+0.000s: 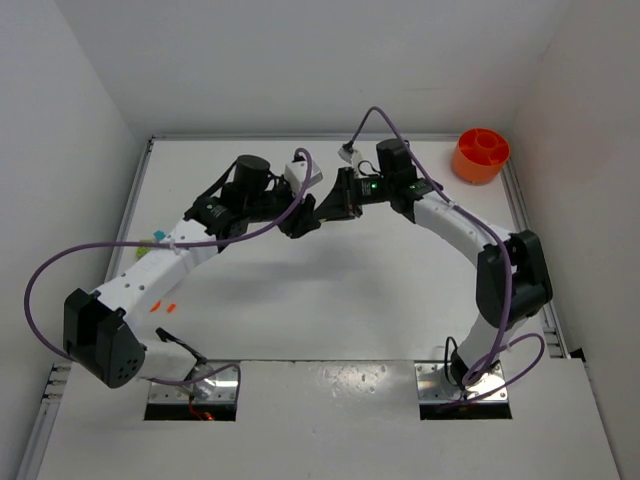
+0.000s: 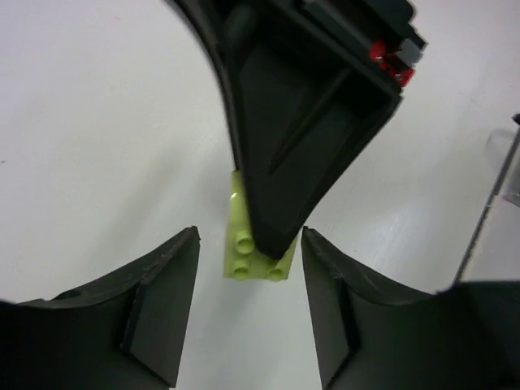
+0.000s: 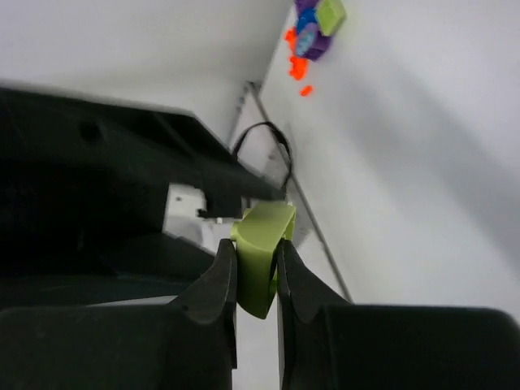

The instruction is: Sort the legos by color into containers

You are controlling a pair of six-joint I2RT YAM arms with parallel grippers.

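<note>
A yellow-green lego [image 3: 262, 260] is pinched between the fingers of my right gripper [image 3: 256, 272], which is shut on it. In the left wrist view the same lego [image 2: 242, 250] lies between the spread fingers of my left gripper [image 2: 251, 233], with a gap on each side, so this gripper is open. A black right finger [image 2: 301, 122] covers the lego's far part. From above, the left gripper [image 1: 299, 223] and right gripper [image 1: 327, 205] meet tip to tip at the table's middle back. The orange container [image 1: 481, 153] stands at the back right, far from both.
Loose legos lie by the left arm: a cyan one [image 1: 158, 237] and small orange ones [image 1: 161, 305]. The right wrist view shows a pile of purple, blue and green legos [image 3: 315, 28] with orange bits [image 3: 296, 67] beside it. White walls enclose the table.
</note>
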